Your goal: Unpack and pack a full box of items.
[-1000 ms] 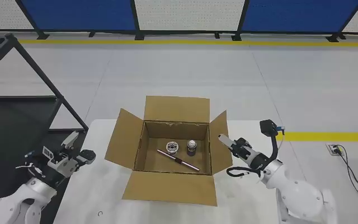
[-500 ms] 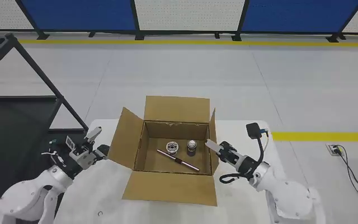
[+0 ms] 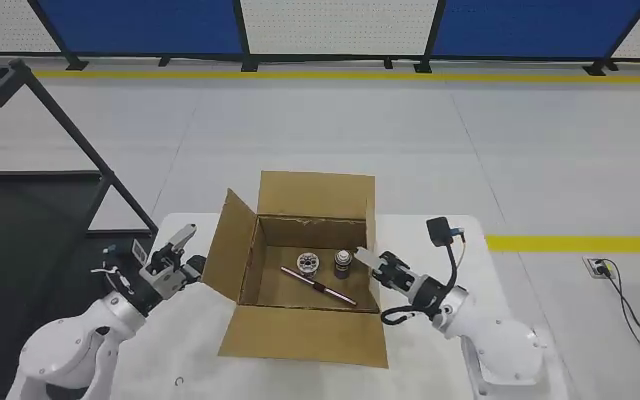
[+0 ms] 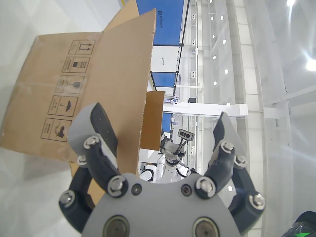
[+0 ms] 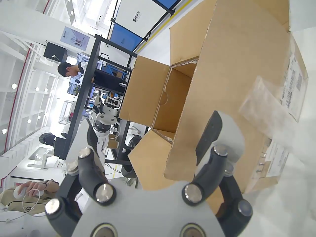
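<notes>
Box, brown corrugated cardboard (image 3: pixel 315 230), open-topped on white table (image 3: pixel 180 350). Contents, 3: round silver metal part (image 3: pixel 307 264), small dark bottle (image 3: pixel 342 263), long thin dark rod (image 3: pixel 318 285), all on the box floor. Left gripper (image 4: pixel 160 117): fingers (image 4: pixel 102 122) spread, still outside the left side flap (image 3: pixel 222 245). Right gripper (image 3: pixel 368 262): spread across the near-upright right side flap (image 5: pixel 222 75). Neither holds an item. Status, judged: all 3 items sit inside; 2 side flaps part-raised, front flap (image 3: pixel 300 340) and back flap (image 3: pixel 315 192) folded outward, so closing looks begun, not finished.
</notes>
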